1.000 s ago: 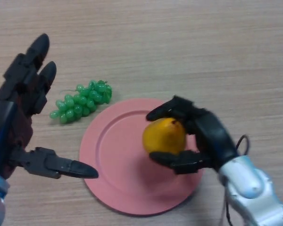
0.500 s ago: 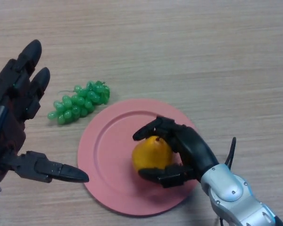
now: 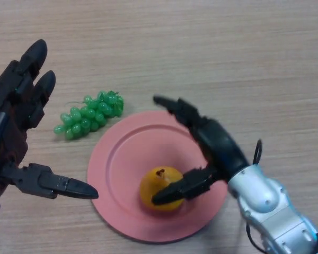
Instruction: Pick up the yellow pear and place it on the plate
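The yellow pear (image 3: 158,187) stands upright on the pink plate (image 3: 116,164), near its front middle. My right hand (image 3: 214,145) is open just right of the pear, fingers stretched out over the plate's far rim and thumb lying against the pear's front right side. My left hand (image 3: 13,121) is open at the far left, fingers spread and thumb pointing toward the plate's left rim, holding nothing.
A bunch of green grapes (image 3: 90,117) lies on the wooden table (image 3: 228,58) just beyond the plate's left rim, between my left hand and the plate.
My right hand moved the pear toward the plate's front, then opened its fingers and let go. The pear now rests on the plate. My left hand barely moved.
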Robot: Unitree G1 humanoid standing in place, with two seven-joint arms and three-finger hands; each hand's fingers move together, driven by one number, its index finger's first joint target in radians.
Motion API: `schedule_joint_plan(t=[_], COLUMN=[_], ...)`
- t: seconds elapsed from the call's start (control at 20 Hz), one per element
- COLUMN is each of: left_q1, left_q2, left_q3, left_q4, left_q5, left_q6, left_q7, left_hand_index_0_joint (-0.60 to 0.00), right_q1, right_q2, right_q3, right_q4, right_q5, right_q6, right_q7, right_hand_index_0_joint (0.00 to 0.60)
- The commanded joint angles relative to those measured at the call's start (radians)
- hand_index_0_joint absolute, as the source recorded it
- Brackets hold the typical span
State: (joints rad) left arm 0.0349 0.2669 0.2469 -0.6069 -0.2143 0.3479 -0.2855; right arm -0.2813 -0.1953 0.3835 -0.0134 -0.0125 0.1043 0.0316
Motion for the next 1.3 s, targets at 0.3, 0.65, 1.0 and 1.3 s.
schedule_joint_plan(t=[0.3,0.65,1.0,1.3], left_q1=[-0.027,-0.044,-0.062,-0.063], left_q2=[0.016,0.021,0.019,0.019], left_q3=[0.005,-0.024,-0.062,-0.077], left_q4=[0.002,0.006,-0.060,-0.085], left_q5=[0.057,0.070,0.105,0.112], left_q6=[-0.199,-0.202,-0.097,-0.070], left_q7=[0.042,0.016,-0.002,0.019], left_hand_index_0_joint=[0.000,0.000,0.000,0.000], right_q1=[0.176,0.349,0.376,0.398], right_q2=[-0.010,-0.040,-0.036,-0.036], right_q3=[-0.335,-0.450,-0.471,-0.511], right_q4=[-0.500,-0.788,-0.897,-0.907], right_q5=[-0.017,0.056,0.069,0.081], right_q6=[0.025,0.147,0.248,0.256], right_q7=[0.181,0.222,0.240,0.269], right_hand_index_0_joint=[0.000,0.000,0.000,0.000])
